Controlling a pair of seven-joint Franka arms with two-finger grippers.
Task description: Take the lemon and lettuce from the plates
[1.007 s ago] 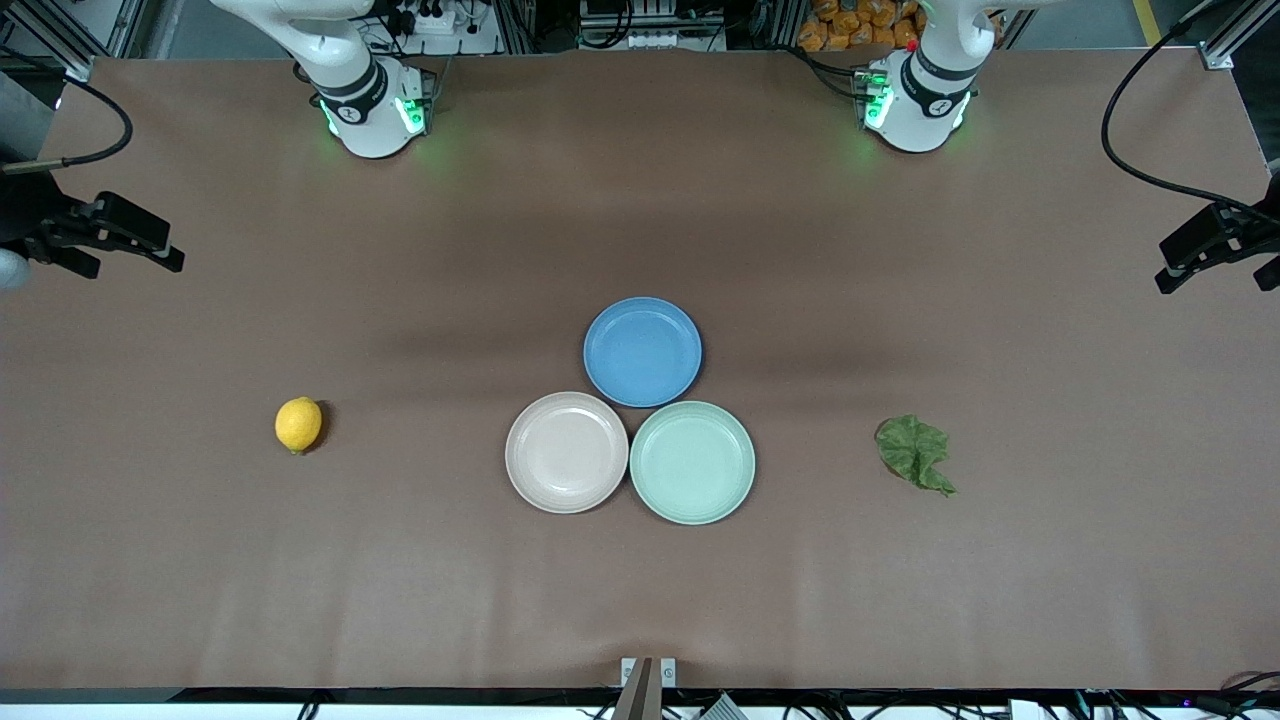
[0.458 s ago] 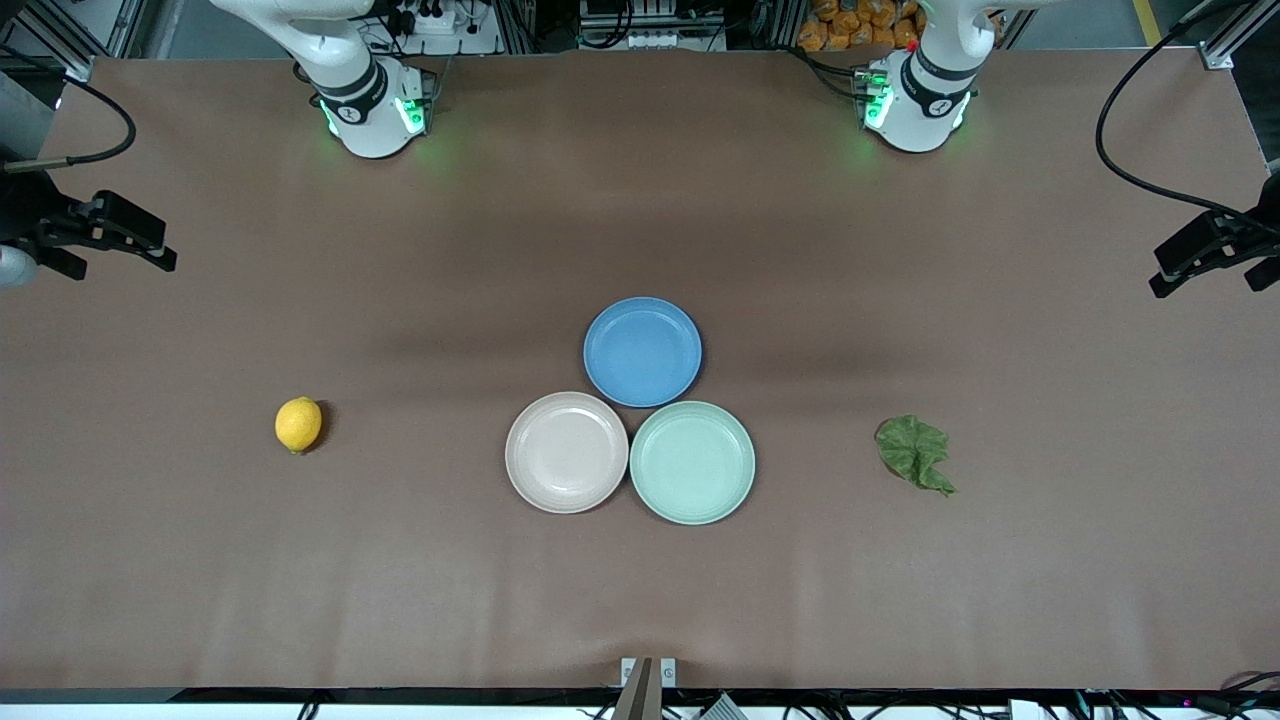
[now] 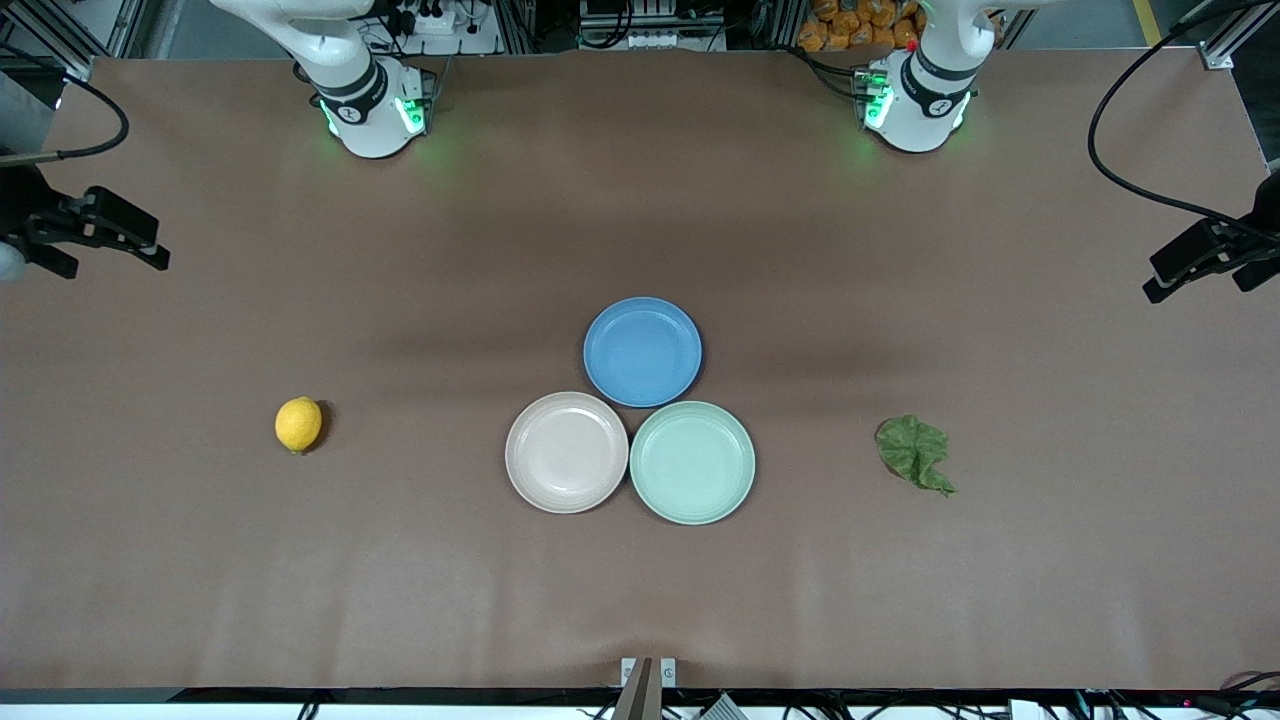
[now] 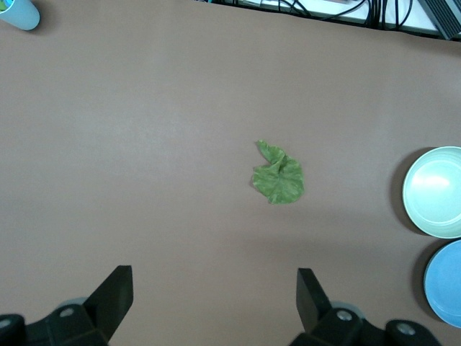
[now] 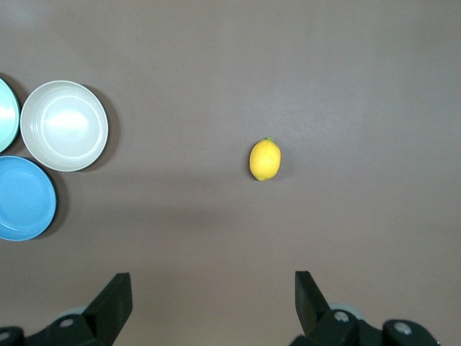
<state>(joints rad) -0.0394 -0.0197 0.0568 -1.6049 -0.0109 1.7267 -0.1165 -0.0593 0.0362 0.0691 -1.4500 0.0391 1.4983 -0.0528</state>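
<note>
Lemon (image 3: 298,424) & lettuce (image 3: 914,453) lie alone on bare table (image 3: 640,600); open approach all round each.

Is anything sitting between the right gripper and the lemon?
Nothing visible. The lemon lies alone on bare table toward the right arm's end, and the open right gripper is over bare table, well apart from the plates.

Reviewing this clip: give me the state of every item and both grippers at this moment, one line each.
lemon: on the bare table, toward the right arm's end, not on any plate.
lettuce: on the bare table, toward the left arm's end, crumpled.
beige plate: empty.
mint plate: empty, rim touching the beige plate.
blue plate: empty.
left gripper: open, holding nothing, above the table.
right gripper: open, holding nothing, above the table.
</note>
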